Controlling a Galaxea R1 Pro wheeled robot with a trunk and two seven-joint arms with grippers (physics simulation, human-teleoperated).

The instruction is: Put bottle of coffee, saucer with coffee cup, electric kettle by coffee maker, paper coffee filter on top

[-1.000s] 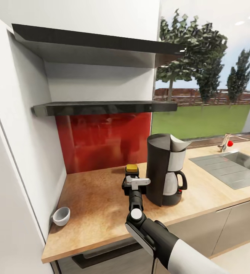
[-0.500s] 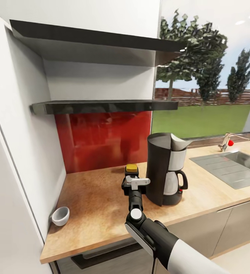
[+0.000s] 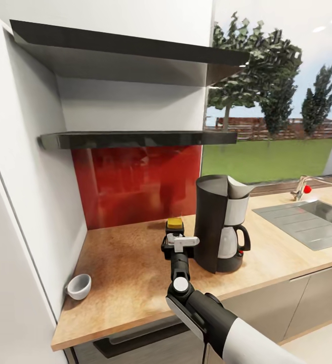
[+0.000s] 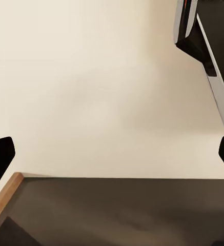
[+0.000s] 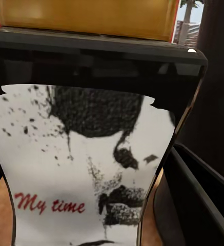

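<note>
Nothing on the worktop (image 3: 125, 263) has moved. The right gripper (image 3: 175, 241) stays clamped on the bottle (image 3: 174, 224) — gold cap, white label — beside the coffee maker (image 3: 219, 222).

Head overlooks countertop (image 3: 125, 263) — right wrist hugs bottle (image 5: 86, 169).

Counter layout around the coffee maker

The coffee maker (image 3: 221, 222) stands on the countertop (image 3: 125, 273), with the filter (image 3: 239, 188) on its top. The bottle (image 3: 174, 233) sits just left of the coffee maker, inside the right gripper (image 3: 175, 243). The cup (image 3: 79, 286) lies far left of the coffee maker, by the wall. The sink (image 3: 307, 220) is to its right; two shelves (image 3: 135, 139) hang above-left.
</note>
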